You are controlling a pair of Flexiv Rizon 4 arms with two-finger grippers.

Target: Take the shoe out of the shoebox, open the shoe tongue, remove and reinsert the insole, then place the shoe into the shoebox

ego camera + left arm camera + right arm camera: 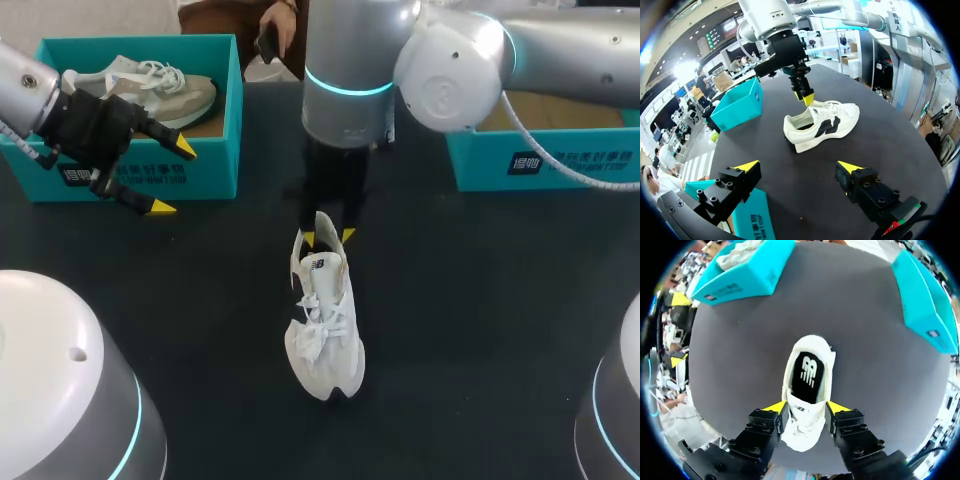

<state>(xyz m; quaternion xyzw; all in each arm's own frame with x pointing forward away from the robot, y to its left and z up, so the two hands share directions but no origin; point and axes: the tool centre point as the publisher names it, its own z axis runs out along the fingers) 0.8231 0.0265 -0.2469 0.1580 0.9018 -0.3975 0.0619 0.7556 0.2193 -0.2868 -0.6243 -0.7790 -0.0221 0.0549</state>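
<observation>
A white shoe (325,325) lies on the black table, toe toward me, its black insole (807,375) showing in the opening. My right gripper (328,238) points straight down over it. Its yellow fingertips (775,407) stand apart on either side of the tongue (802,412), close above the shoe (822,122), with no grip that I can see. My left gripper (170,180) hangs wide open and holding nothing (799,166) in front of the left teal shoebox (215,150). A second teal shoebox (540,160) stands at the back right.
A beige and grey shoe (150,85) lies inside the left box. My arms' rounded bases (60,380) (615,400) fill the near corners. Bare black tabletop (480,300) lies on both sides of the white shoe.
</observation>
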